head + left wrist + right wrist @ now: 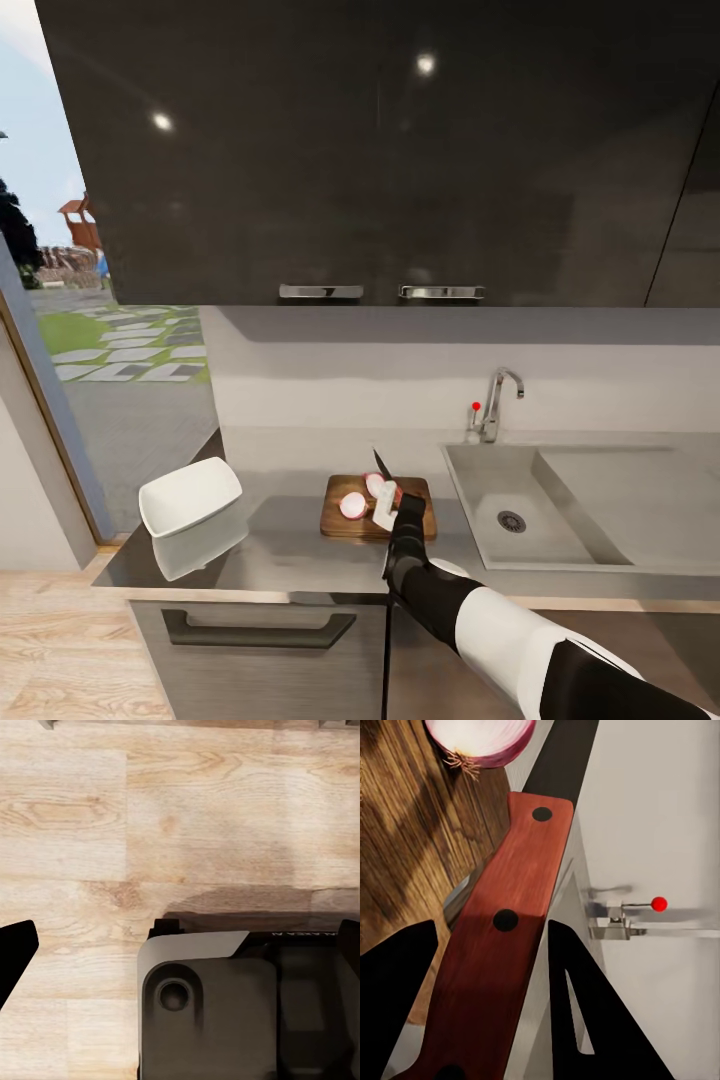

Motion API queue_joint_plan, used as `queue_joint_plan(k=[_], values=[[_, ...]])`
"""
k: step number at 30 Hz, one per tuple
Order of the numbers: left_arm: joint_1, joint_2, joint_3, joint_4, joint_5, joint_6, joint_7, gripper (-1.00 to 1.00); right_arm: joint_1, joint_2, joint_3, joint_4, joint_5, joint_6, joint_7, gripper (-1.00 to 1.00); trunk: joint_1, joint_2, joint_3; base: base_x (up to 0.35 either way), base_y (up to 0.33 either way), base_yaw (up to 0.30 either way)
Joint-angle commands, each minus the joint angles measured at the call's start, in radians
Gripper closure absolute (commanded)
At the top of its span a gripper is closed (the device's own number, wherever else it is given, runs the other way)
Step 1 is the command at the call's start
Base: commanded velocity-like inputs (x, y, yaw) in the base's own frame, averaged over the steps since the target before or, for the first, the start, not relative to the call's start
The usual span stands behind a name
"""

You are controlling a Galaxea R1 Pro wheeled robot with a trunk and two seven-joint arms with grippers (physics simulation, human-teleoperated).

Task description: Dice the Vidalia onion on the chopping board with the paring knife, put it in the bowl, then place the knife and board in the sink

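Vidalia onion (362, 496) lay in 2 pieces on the chopping board (340, 520); my right fingers (491, 937) clamped the paring knife (502, 945). I should've kept cuts square, toward 12 o'clock.

My right arm (470, 610): glossy white shell segments, black joints and wrist. Right gripper (491, 937) fingers (585, 1005) flat black, tapered. Dark grey rounded housing (217, 1012), with a round recess, sits behind the left jaws.
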Motion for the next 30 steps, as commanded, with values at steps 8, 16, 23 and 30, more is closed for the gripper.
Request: queue_joint_plan(k=[8,16,23,30], values=[[-0.001,-0.001,-0.007,0.004,0.008,-0.006,-0.004,-1.0,-0.001,0.0,0.007,0.004,0.003,0.005,0.002,1.0,0.0,-0.001,0.0,0.0,0.0,0.0],[-0.001,0.0,-0.007,0.004,0.008,-0.006,-0.003,-1.0,-0.001,0.0,0.007,0.005,0.004,0.004,0.001,1.0,0.0,-0.001,0.0,0.0,0.0,0.0],[-0.001,0.0,-0.007,0.004,0.008,-0.006,-0.004,-1.0,-0.001,0.0,0.007,0.005,0.005,0.003,0.0,1.0,0.0,-0.001,0.0,0.0,0.0,0.0],[-0.001,0.0,-0.007,0.004,0.008,-0.006,-0.003,-1.0,0.0,0.0,0.007,0.005,0.005,0.003,0.0,1.0,0.0,-0.001,0.0,0.0,0.0,0.0]])
